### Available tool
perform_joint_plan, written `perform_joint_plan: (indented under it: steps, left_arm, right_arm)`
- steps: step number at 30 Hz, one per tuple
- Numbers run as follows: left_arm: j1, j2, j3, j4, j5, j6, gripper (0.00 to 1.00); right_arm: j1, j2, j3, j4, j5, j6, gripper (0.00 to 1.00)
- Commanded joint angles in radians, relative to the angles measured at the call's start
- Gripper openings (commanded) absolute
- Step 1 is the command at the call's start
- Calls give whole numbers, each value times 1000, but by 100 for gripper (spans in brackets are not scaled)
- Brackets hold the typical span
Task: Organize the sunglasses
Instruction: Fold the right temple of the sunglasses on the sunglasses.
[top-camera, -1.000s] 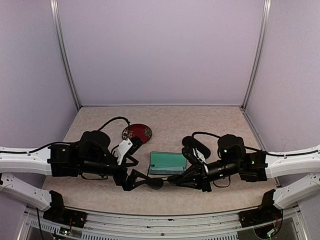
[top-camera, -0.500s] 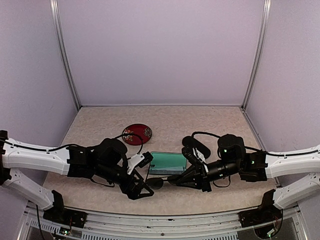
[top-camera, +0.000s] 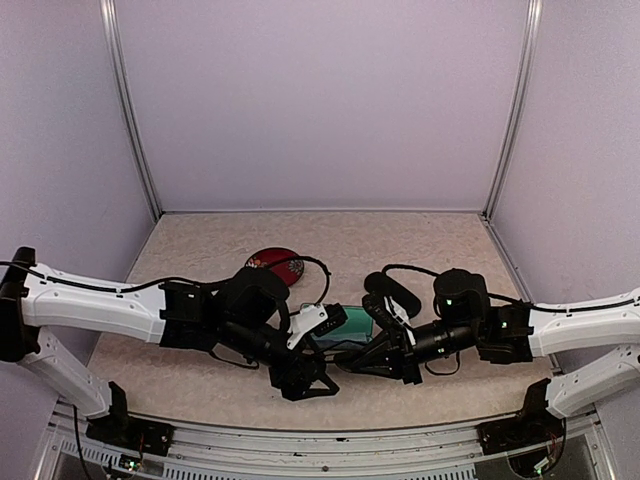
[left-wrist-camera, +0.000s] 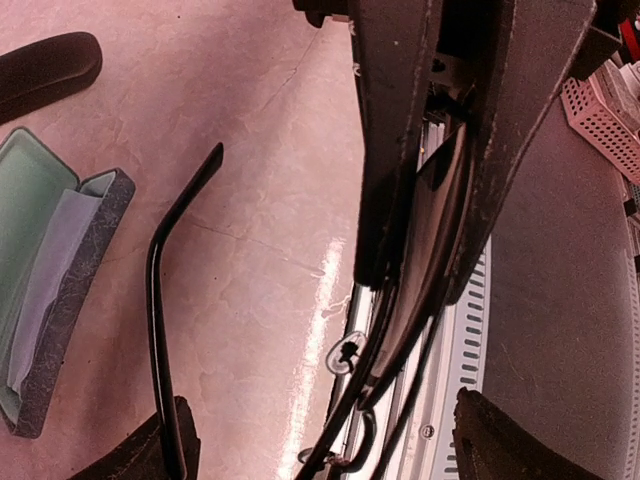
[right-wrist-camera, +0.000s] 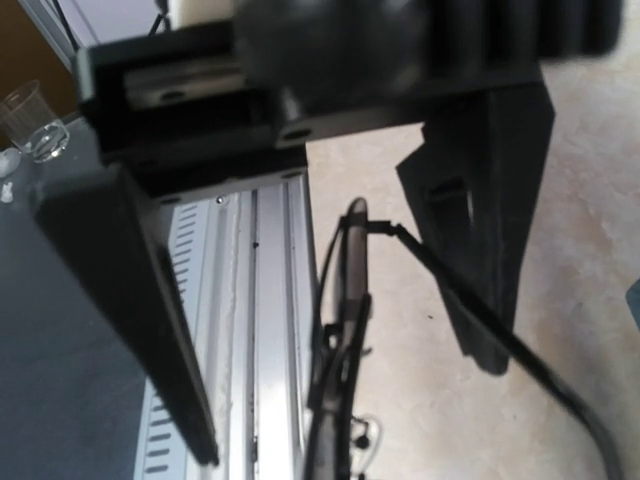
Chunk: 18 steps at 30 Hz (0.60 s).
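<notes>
- My left jaws (top-camera: 305, 378) have swung in a second from the left of the frame to lower centre. They are open wide around the thin black-framed sunglasses (left-wrist-camera: 153, 290).
- The pair now hangs above the surface (top-camera: 420, 245), just in front of the open blue-grey case (top-camera: 352, 322), with one temple sticking out unfolded.
- My right jaws (top-camera: 372, 357) keep their place right of centre, nearly closed. The glasses sit edge-on between them, and I see them gripped.
- As I judge it, the left arm has been brought to the pair so the loose temple can be folded before casing.
- The reddish-brown pair shows in no view.
</notes>
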Motion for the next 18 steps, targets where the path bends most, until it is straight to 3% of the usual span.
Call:
perform_joint_plan:
  steps: [1, 8, 18]
  left_arm:
    - [-19, 26, 51, -35, -2, 82, 83]
    - [-31, 14, 74, -51, -15, 131, 67]
    - [-21, 3, 83, -60, -44, 146, 53]
  right_arm:
    - [-6, 4, 7, 29, -16, 5, 9]
    - [-6, 12, -2, 32, -27, 8, 9]
    - [-6, 34, -7, 48, -60, 15, 9]
